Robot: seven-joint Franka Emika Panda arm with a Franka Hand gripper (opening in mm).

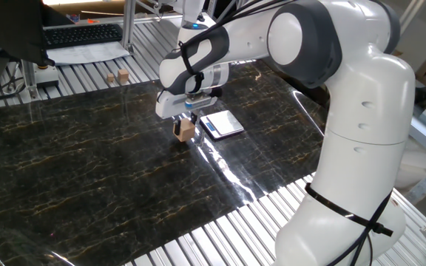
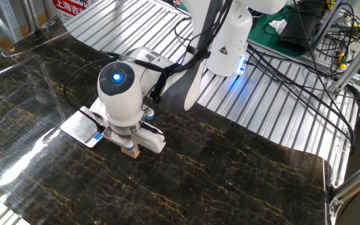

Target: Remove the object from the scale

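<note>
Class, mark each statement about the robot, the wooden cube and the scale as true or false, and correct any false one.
1. The wooden cube lies on the scale. False: it is off the plate, beside the scale, over the dark table.
2. The gripper is shut on the cube. True.
3. The scale's plate is bare. True.
4. Two smaller wooden blocks sit next to the scale. False: they are far back, near the keyboard.

Dark marble tabletop [image 1: 87, 162], perhaps glossy; ribbed metal surround [image 2: 274, 100].
</note>
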